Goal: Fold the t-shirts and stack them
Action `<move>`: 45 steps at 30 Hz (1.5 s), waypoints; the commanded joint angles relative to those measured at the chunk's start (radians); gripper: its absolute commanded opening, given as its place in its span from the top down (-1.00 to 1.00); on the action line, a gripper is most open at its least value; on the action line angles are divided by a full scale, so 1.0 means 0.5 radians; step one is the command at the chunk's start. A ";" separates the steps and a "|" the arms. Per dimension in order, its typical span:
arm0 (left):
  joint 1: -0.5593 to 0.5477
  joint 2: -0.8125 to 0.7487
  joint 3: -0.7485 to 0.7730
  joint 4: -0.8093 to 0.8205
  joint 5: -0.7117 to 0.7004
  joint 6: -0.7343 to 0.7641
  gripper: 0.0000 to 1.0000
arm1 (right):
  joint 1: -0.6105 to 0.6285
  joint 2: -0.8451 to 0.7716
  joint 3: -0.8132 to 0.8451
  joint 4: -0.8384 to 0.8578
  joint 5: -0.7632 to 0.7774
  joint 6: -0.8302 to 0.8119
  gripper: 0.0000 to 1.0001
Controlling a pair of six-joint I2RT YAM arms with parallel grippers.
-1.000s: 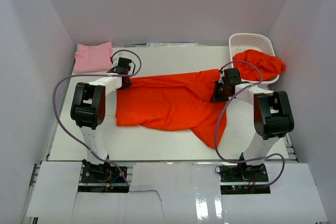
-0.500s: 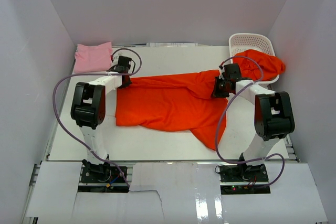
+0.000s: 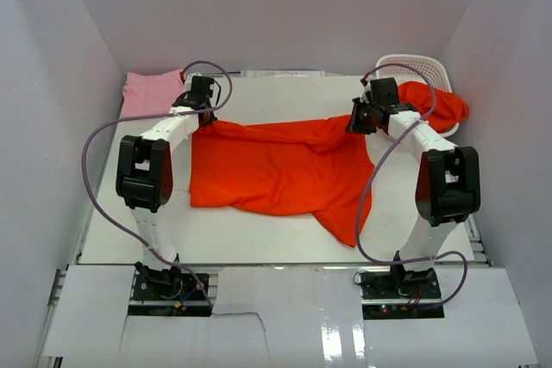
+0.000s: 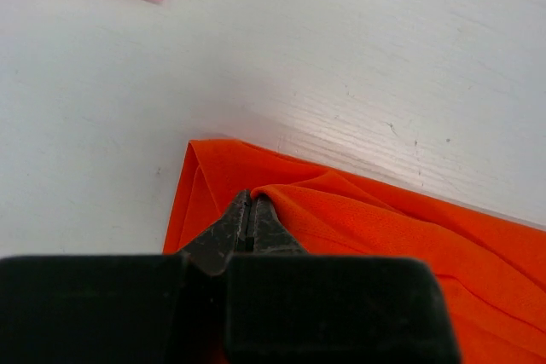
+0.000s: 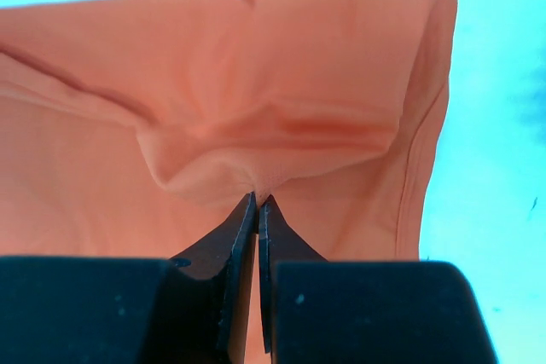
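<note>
Three t-shirts in view, two bright orange-red and one light pink. Across the middle of the white table (image 3: 285, 96), the spread t-shirt (image 3: 276, 170): thin, soft cloth, mostly flat, with shallow ripples near its far edge and one pointed flap trailing toward the near right. Pinched at both far corners and drawn into a low ridge between them.

At the far left corner, the left gripper (image 3: 207, 120), jaws pressed together on a small raised peak of the orange cloth. From the left wrist, a doubled hem turned back just left of the black tips, bare tabletop beyond.

At the far right corner, the right gripper (image 3: 354, 125), likewise clamped tight on a gathered pucker of the same shirt. From the right wrist, creases fanning out from the pinch, a stitched hem running down the right side, colour washed paler than in the overhead view.

Far left, against the wall, the pink t-shirt (image 3: 151, 92): folded into a neat flat rectangle, close to the left arm but apart from the orange cloth.

Far right, the basket t-shirt (image 3: 440, 105): a loose orange-red heap spilling over the right rim of the white lattice basket (image 3: 405, 65), just beside the right arm.
</note>
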 commanded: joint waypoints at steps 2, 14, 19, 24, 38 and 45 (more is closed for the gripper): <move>0.010 -0.081 0.042 -0.048 -0.042 0.034 1.00 | 0.009 0.102 0.283 -0.119 -0.004 -0.045 0.84; 0.040 0.014 0.094 -0.045 -0.128 0.074 1.00 | 0.003 0.402 0.869 -0.288 0.006 -0.052 0.85; 0.077 0.047 0.152 -0.036 -0.097 0.058 1.00 | -0.028 0.495 1.038 -0.301 -0.025 -0.039 0.85; 0.083 0.093 0.241 -0.039 -0.113 0.083 1.00 | -0.040 0.568 1.161 -0.304 -0.031 -0.042 0.85; 0.089 0.185 0.431 -0.045 -0.079 0.101 1.00 | -0.077 0.746 1.529 -0.307 -0.129 -0.052 0.85; 0.093 0.195 0.413 -0.042 -0.079 0.107 1.00 | -0.089 0.811 1.630 -0.304 -0.163 -0.052 0.84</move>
